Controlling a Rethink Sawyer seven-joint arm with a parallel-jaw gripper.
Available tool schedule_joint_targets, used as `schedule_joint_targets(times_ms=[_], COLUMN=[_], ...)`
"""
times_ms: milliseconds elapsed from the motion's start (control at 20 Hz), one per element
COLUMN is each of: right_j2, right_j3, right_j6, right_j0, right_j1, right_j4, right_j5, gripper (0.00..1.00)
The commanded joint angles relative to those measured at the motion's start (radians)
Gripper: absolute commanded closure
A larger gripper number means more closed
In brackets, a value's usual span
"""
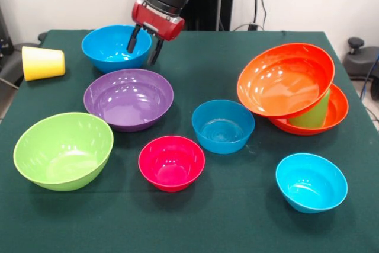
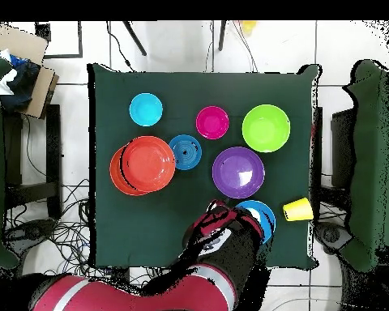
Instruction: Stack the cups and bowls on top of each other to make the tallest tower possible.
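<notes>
1. My gripper [image 1: 145, 45] hangs at the rim of the far blue bowl [image 1: 112, 47], its two black fingers parted, one seemingly inside the wall and one outside. It has not closed on anything.
2. That bowl sits at the table [image 1: 237, 217] edge nearest my base, just beside the purple bowl [image 1: 129, 98], with the yellow cup [image 1: 42, 62] lying on its side nearby.
3. The start of a tower stands well apart: an orange bowl [image 1: 284, 78] tilted on a light green cup [image 1: 314, 112] that rests in a second orange bowl [image 1: 337, 111].
4. The lime bowl [image 1: 62, 149], pink-red bowl [image 1: 171, 162], second blue bowl [image 1: 222, 125] and cyan bowl [image 1: 311, 182] sit loose and upright.
5. I judge these pieces light, stiff and glossy, so slippery. A pinch across the thin rim wall looks the best hold, squeezed gently so the bowl does not swing or slip.
6. I can read no brand, label or writing anywhere.
</notes>
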Motion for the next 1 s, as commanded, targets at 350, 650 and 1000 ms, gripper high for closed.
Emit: schedule_joint_targets(times_ms=[350, 650, 1000], right_j2=[0.034, 0.023, 0.019], right_j3=[-0.087, -0.091, -0.087], right_j6=[0.062, 0.056, 0.042], right_j0=[0.039, 0.05, 0.05], right_j1=[0.088, 0.105, 0.103], right_j4=[0.102, 0.129, 0.139], right_j5=[-0.107, -0.12, -0.123], gripper=[0.0, 0.0, 0.0])
